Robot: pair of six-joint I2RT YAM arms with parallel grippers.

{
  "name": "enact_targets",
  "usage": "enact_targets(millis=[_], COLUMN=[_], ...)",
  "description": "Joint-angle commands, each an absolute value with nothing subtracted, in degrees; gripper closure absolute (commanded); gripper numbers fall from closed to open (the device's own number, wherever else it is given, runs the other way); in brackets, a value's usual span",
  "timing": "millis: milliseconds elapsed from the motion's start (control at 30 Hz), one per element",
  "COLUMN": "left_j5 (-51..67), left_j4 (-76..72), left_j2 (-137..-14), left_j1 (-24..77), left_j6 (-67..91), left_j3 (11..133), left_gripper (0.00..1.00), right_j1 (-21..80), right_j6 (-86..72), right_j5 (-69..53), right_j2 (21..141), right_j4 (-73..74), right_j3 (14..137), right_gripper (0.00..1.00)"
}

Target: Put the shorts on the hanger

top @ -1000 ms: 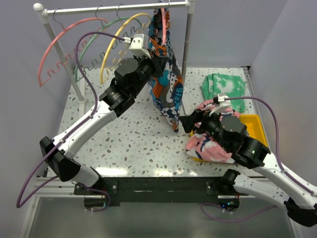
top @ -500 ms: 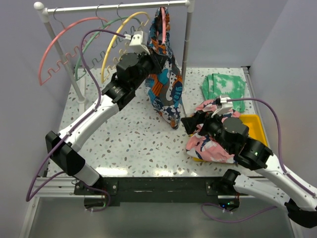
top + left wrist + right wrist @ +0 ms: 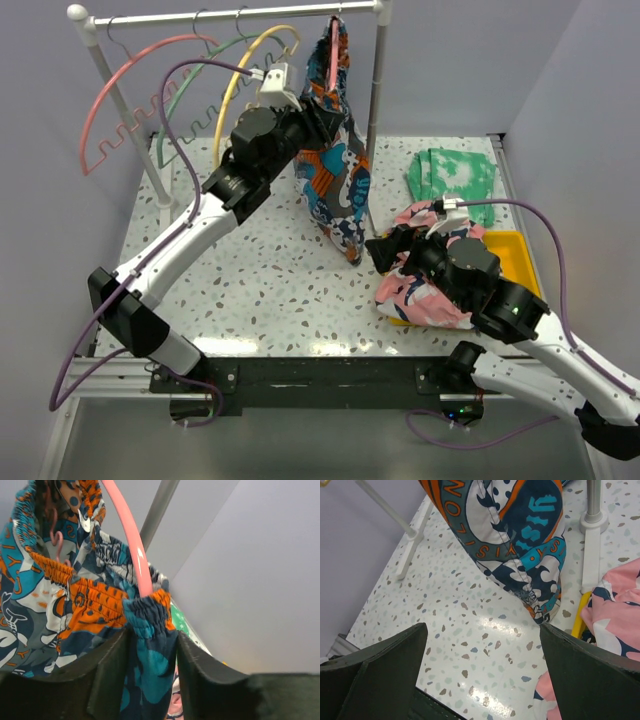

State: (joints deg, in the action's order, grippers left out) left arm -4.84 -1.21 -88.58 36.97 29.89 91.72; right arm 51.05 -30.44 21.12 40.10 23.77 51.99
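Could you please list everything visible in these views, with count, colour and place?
clothes rail: one, white, far side of table
table: one, speckled white
hanger: one, coral pink, rail's right end, inside the shorts' waistband
spare hanger: one, pink, rail's left
green hanger: one, mid-rail
yellow hanger: one, beside the green
shorts: one, blue-orange print, hanging
tie-dye cloth: one, green-white, far right
floral garment: one, pink, over tray
tray: one, yellow, right
left gripper: opening around waistband
right gripper: open, near the hem
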Motion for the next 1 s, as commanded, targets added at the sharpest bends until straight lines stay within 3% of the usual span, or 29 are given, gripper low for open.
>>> enact_targets(millis=[0, 67, 167, 267, 433, 600, 967], left_j5=[-2.3, -0.3, 2.7, 4.8, 5.8, -5.3, -12.0], left_j4=[-3.9, -2.0, -0.1, 4.5, 12.6, 19.2, 18.5], left_j2=[-83.1, -82.2, -80.0, -76.9, -72.9, -68.4, -55.2], left_j1=[36.6, 36.6, 36.7, 36.7, 39.1, 47.6, 51.2], left_j6=[28.2, 27.7, 26.5, 24.7, 20.2, 17.5, 26.0], left_j3=[90.4, 90.4, 89.6, 87.5, 85.3, 80.5, 51.2], left_gripper=[0.45, 0.36, 0.14, 0.03, 0.00, 0.00, 0.00], right_j1=[51.1, 51.1, 51.1, 51.0, 51.0, 51.1, 51.1], right_j6=[-30.8, -30.6, -31.0, -31.3, -31.6, -32.9, -39.5], right_j5=[22.5, 23.7, 25.5, 27.7, 30.1, 31.7, 32.8], right_j2=[40.4, 40.7, 41.2, 41.7, 41.2, 41.0, 40.1], right_j4=[24.0, 24.8, 25.7, 25.6, 24.4, 24.2, 27.1], right_j3=[51.9, 51.9, 51.6, 50.7, 48.6, 46.8, 41.2], right_gripper=[0.01, 0.01, 0.01, 0.01, 0.01, 0.01, 0.01])
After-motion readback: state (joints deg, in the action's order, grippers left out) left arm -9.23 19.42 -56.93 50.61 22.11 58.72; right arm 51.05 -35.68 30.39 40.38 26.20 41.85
